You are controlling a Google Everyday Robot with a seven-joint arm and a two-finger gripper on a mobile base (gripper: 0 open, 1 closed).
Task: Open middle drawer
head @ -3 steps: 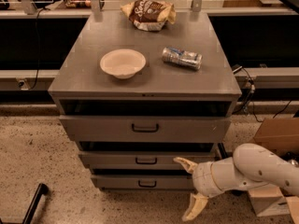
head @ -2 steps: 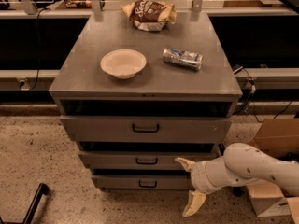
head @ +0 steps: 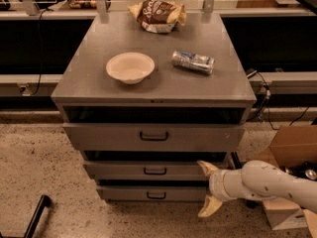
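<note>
The grey cabinet has three drawers. The middle drawer [head: 124, 170] is a low, wide grey front with a small black bar handle [head: 155, 171] at its centre, and it stands slightly out from the cabinet. The taller top drawer [head: 99, 137] is above it and the bottom drawer [head: 124, 193] below. My gripper [head: 208, 190] is at the right end of the middle and bottom drawer fronts, well right of the handle. Its two cream fingers [head: 208, 168] are spread wide apart with nothing between them. The white arm [head: 267, 185] comes in from the right.
On the cabinet top [head: 89, 83] sit a white bowl [head: 130, 67], a lying can [head: 193, 62] and a snack bag [head: 157, 15]. A cardboard box [head: 292, 148] stands on the floor at the right. A black bar [head: 34, 217] lies at the lower left on the speckled floor.
The gripper and arm have shifted towards the drawer fronts. The drawers look unchanged.
</note>
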